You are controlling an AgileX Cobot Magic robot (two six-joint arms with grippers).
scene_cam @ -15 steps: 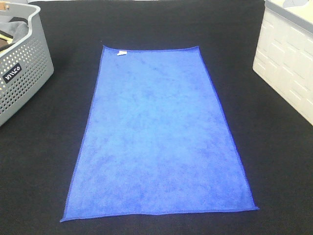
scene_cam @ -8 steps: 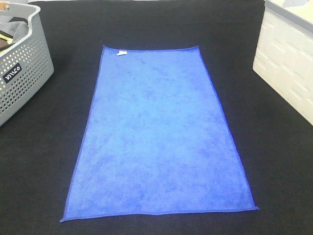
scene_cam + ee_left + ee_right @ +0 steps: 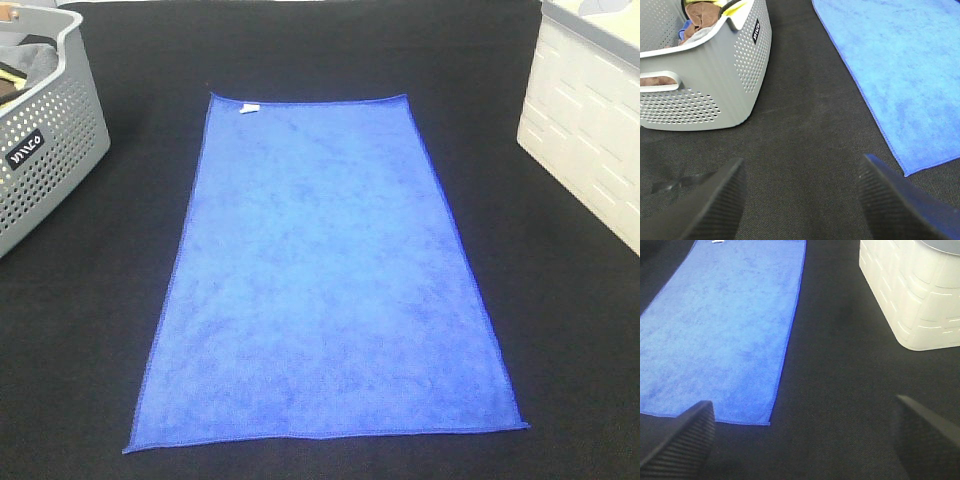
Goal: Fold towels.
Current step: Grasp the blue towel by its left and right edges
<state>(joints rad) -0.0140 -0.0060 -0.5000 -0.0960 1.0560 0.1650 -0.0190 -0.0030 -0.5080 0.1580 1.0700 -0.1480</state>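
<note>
Royal-blue microfibre covers the middle of the black desk (image 3: pixel 90 350): the towel (image 3: pixel 325 280) lies spread flat in a single layer, long sides running away from the robot, with a darker stitched hem (image 3: pixel 440 190) around its edge. A small white tag (image 3: pixel 248 107) sits at its far left corner. No fold has been made in it, and nothing is touching it.

A grey perforated basket (image 3: pixel 45 150) stands at the far left of the desk, well apart from the towel, with crumpled cloths (image 3: pixel 700 17) in brown, yellow and grey inside. A white ribbed crate (image 3: pixel 590 130) stands at the far right.

The left tool (image 3: pixel 800 200) hangs well above bare desk, angled forward and down, between the basket and the towel's near left corner. Its two dark ribbed fingers (image 3: pixel 710 200) are spread wide, with only black desk surface showing between them; it grips nothing.

The right tool (image 3: pixel 800 435) takes a matching pose on the other side, well above the desk and tilted forward, just beyond the towel's near right corner and near the white crate. Its fingers (image 3: pixel 680 440) stand far apart at the edges of the wrist view, nothing between them, clear of both towel and crate.
</note>
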